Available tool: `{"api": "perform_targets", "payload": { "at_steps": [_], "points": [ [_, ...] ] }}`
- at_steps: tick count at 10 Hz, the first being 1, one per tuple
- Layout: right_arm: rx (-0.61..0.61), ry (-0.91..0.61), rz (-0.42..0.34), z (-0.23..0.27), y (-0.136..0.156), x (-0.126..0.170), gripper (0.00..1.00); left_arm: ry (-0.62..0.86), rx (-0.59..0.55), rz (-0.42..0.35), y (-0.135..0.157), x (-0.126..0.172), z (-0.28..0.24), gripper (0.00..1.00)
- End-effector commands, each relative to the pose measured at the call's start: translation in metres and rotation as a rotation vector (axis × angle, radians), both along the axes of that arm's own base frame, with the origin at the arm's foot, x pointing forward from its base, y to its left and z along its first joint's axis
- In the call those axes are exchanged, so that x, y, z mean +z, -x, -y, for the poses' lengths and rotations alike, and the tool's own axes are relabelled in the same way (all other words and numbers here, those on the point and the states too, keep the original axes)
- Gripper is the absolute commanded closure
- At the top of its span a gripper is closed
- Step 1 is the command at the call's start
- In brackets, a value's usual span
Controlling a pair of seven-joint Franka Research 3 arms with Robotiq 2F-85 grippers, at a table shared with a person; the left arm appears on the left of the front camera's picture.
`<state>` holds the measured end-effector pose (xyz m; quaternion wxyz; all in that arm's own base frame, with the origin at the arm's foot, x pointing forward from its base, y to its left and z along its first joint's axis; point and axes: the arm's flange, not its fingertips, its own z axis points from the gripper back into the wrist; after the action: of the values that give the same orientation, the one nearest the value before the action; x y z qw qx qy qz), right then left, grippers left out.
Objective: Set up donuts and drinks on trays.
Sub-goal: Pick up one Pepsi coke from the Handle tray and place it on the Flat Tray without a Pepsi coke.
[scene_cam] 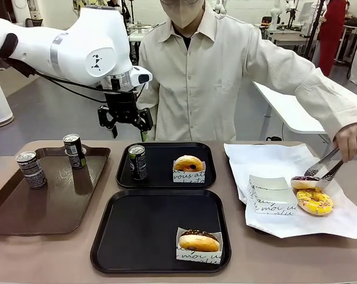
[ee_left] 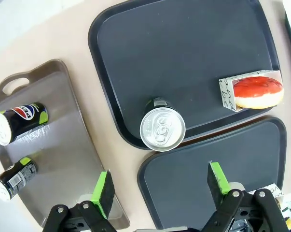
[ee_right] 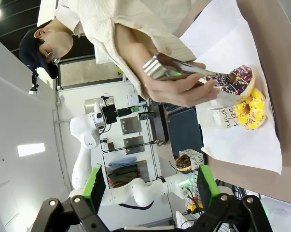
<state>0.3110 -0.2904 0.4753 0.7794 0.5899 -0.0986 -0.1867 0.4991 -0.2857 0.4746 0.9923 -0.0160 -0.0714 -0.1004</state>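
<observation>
The left hand point(ee_left: 161, 188) hangs released from a raised, bent arm, its green pads point(ee_left: 105, 192) spread wide with nothing between them, fingers pointing down at the worktop point(scene_cam: 232, 189). Just beyond the pads a slim dark can point(ee_left: 162, 128) stands upright, silver top up, in a corner of the far black tray point(ee_left: 184, 48). It is well apart from a golden donut point(ee_left: 257, 92), whose white sleeve reads "vous" in script in the front view.

The near black tray point(scene_cam: 137, 231) carries a chocolate-iced donut point(scene_cam: 199, 239) in a sleeve printed "moi". On the brown tray point(scene_cam: 24, 213) stand two more cans; one point(ee_left: 20, 121) shows a Pepsi roundel.

The right hand point(ee_right: 150, 186) is likewise released and empty, aimed toward the person. The person's hand point(ee_right: 184, 89) grips metal tongs point(ee_right: 157, 68) closed on a sprinkled chocolate donut point(ee_right: 237, 79), just beside a yellow-iced donut point(ee_right: 250, 108) on white paper point(ee_right: 242, 140).
</observation>
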Motion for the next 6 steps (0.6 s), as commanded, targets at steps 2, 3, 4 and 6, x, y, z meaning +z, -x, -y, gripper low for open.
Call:
{"api": "perform_targets", "payload": {
  "at_steps": [2, 3, 4, 6],
  "points": [
    [-0.003, -0.013, 0.012, 0.000, 0.000, 0.001, 0.00, 0.003, -0.014, 0.015, -0.002, 0.000, 0.000, 0.00],
    [-0.003, -0.013, 0.012, 0.000, 0.000, 0.001, 0.00, 0.000, -0.001, 0.001, 0.000, 0.000, 0.000, 0.00],
    [-0.003, -0.013, 0.012, 0.000, 0.000, 0.001, 0.00, 0.004, 0.017, 0.002, 0.007, 0.016, -0.028, 0.00],
    [-0.003, -0.013, 0.012, 0.000, 0.000, 0.001, 0.00, -0.082, 0.121, 0.033, 0.009, 0.043, -0.080, 0.00]
  ]
}}
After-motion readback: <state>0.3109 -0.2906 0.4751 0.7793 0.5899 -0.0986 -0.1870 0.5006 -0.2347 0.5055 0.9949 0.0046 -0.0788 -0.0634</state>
